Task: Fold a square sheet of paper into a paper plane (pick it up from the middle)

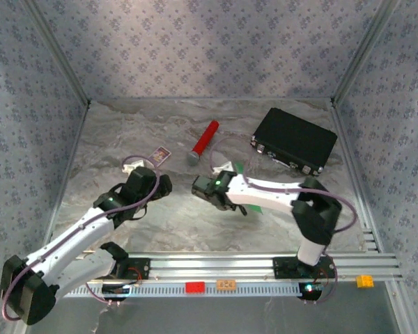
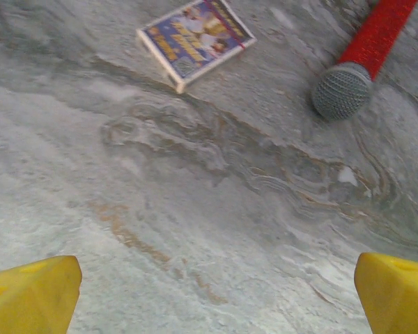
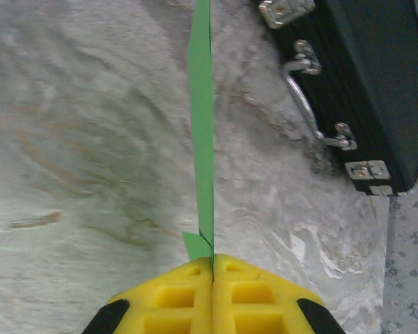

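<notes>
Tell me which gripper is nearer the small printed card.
Left. The left gripper hangs open just short of the printed card, which lies ahead of it. The right gripper, shut on the green paper, sits farther off, to the card's right in the top view.

White arms [image 1: 70,242], black joints [image 1: 313,217], purple cables [image 1: 351,209], yellow fingers [image 2: 28,296].

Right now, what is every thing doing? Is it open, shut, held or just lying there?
Left end effector: open, nothing between its fingers.
Right end effector: shut on the green paper.
Green paper: pinched at one end.
Black case: lid shut, lying flat.
Red microphone: lying on its side, untouched.
Printed card: lying flat, picture side up.
</notes>
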You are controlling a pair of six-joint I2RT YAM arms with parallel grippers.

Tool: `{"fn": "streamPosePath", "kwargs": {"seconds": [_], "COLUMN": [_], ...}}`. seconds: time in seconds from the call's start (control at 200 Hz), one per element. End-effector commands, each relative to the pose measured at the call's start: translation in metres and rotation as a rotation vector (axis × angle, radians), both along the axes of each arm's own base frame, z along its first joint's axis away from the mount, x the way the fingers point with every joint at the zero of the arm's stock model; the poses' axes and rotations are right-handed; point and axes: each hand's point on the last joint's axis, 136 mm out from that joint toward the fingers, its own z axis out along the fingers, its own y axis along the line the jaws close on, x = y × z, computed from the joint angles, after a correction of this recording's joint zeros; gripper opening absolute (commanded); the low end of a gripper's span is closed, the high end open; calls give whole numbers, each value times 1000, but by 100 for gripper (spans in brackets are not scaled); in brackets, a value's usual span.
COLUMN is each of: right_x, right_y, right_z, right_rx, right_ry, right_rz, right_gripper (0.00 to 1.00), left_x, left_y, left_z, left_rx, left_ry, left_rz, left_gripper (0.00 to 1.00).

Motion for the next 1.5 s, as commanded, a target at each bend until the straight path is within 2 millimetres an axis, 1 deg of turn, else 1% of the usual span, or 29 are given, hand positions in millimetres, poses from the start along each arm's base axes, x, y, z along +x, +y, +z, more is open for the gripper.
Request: {"fn": "streamPosePath", "kwargs": {"seconds": [0.0, 0.055, 0.165, 0.265, 0.315, 0.39, 0.465, 0.52, 0.56, 0.57, 0.655, 0.74, 0.82, 0.974, 1.084, 1.209, 1.259, 1.314, 1.364, 1.434, 1.494], "right_x": [-2, -5, -9, -14, -16, -17, -17, -15, -14, -16, -14, -14, -12, -13, -17, -21, -22, -22, -22, -21, -19], "right_y": [27, 45, 80, 103, 113, 125, 132, 136, 138, 133, 121, 103, 85, 43, 27, 19, 18, 18, 18, 21, 25], "right_z": [-12, -23, -38, -45, -46, -43, -37, -28, -19, -24, -16, -16, -18, -34, -41, -49, -50, -52, -53, -53, -53], "right_rx": [0, 39, 146, 264, 341, 469, 607, 712, 785, 786, 894, 994, 1107, 1238, 1305, 1347, 1358, 1363, 1371, 1389, 1400], "right_ry": [19, 54, 115, 180, 210, 249, 287, 291, 288, 299, 297, 316, 315, 304, 314, 330, 340, 345, 351, 363, 377], "right_rz": [26, 47, 86, 98, 105, 107, 107, 113, 119, 115, 98, 65, 12, -115, -156, -184, -185, -188, -192, -186, -183], "right_gripper": [5, 6, 9, 15, 16, 21, 33, 42, 45, 45, 46, 46, 41, 34, 27, 20, 17, 16, 15, 14, 12], "left_x": [-4, -4, -5, -4, -2, -1, 0, 1, 1, 1, 2, 2, 2, 0, -3, -7, -8, -10, -11, -13, -14], "left_y": [24, 24, 24, 22, 14, 4, -2, -7, -12, -13, -25, -45, -64, -94, -112, -138, -148, -157, -164, -171, -175], "left_z": [4, 6, 8, 7, 6, 2, -2, -4, -6, -7, -13, -20, -25, -36, -45, -53, -55, -56, -59, -61, -64], "left_rx": [34, 22, 2, 0, -3, -8, -9, -11, -13, -15, -36, -80, -127, -198, -213, -276, -284, -289, -296, -299, -300], "left_ry": [-24, -41, -58, -56, -55, -37, -6, 18, 32, 34, 66, 105, 136, 193, 231, 270, 282, 295, 309, 329, 343], "left_rz": [93, 88, 80, 69, 24, -29, -50, -66, -91, -96, -152, -232, -306, -393, -426, -471, -495, -515, -531, -545, -554], "left_gripper": [100, 100, 100, 100, 100, 100, 100, 100, 100, 100, 100, 100, 100, 94, 88, 78, 74, 70, 66, 64, 60]}}
